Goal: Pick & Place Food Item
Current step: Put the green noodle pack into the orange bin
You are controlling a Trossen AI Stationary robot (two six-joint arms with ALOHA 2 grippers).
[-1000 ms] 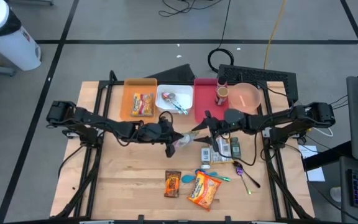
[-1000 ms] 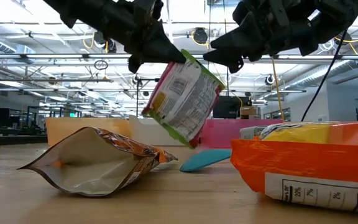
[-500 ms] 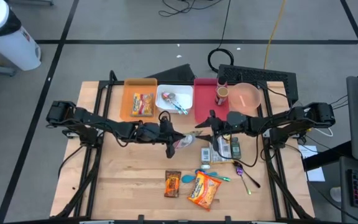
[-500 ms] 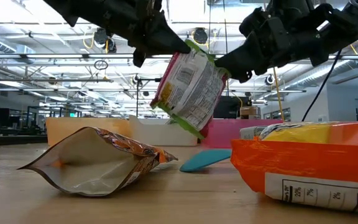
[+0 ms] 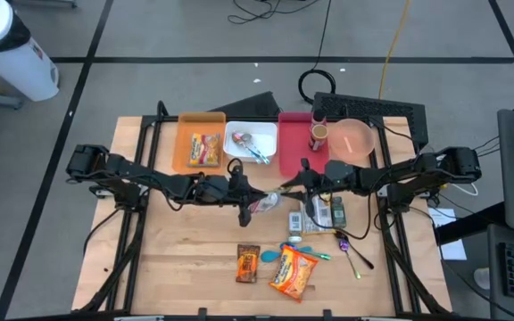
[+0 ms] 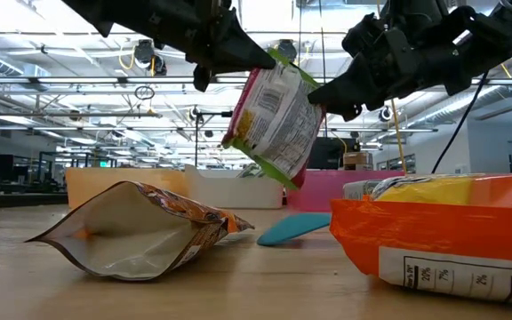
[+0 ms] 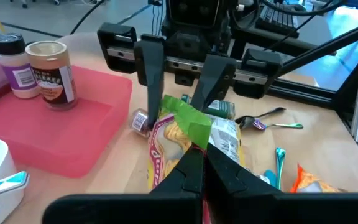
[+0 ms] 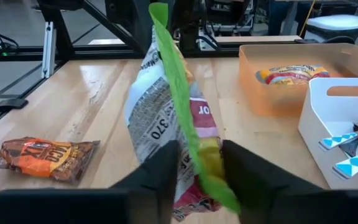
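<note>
I have the snack bag [image 6: 274, 120] up in the air, clear of the table [image 5: 186, 267], hanging tilted just in front of the red tray [image 5: 293, 147] and between my 2 arms. My left gripper [image 7: 199, 163] is pressed tight on the bag's sealed edge, and that pinch carries it. My right gripper [image 8: 196, 163] has its 2 fingers on either side of the green seam at the other end of that same edge; they sit close against the film, but I cannot tell if they have bitten yet.

The bag looks light and soft to me: thin crinkly film, puffed with loose contents, so I judge it will sag and swing from whatever edge holds it. The glossy film should be slippery, and a squeeze on the puffed body would likely crush what is inside or let the bag squirt out. I would grip the flat crimped seam, well in from the corner, where the film is doubled and stiff.

The orange bin [image 5: 202, 141], just left of the white bin [image 5: 236, 152] beside the red tray, already holds 1 similar packet [image 8: 286, 75], so I take it as the likely target.
</note>
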